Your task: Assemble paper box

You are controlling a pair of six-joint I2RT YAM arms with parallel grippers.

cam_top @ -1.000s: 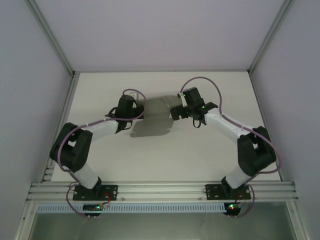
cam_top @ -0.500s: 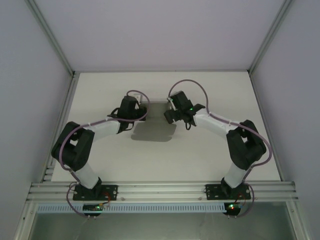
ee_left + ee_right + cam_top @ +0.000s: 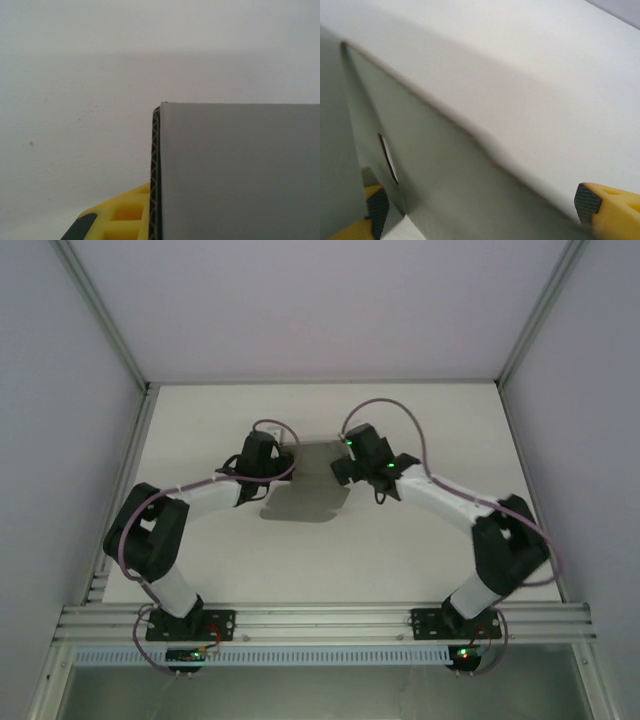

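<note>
The paper box (image 3: pixel 312 480) is a thin grey card sheet held above the middle of the table between both arms. My left gripper (image 3: pixel 272 462) is shut on its left edge. In the left wrist view the corrugated edge of the paper box (image 3: pixel 156 175) runs upright beside one yellow finger (image 3: pixel 120 217), and the other finger is hidden behind the card. My right gripper (image 3: pixel 342 468) is at the sheet's right side. Its fingers (image 3: pixel 372 207) stand wide apart, with a tilted grey panel of the paper box (image 3: pixel 445 185), which has a narrow slot, lying between them.
The white table (image 3: pixel 420 550) lies under the arms. Grey walls and aluminium posts (image 3: pixel 110 330) close it in at the back and sides. An aluminium rail (image 3: pixel 320 620) carrying the arm bases runs along the near edge.
The right gripper has moved left toward the left gripper, and the card between them looks narrower and more bent. The left gripper has kept its hold and place.
</note>
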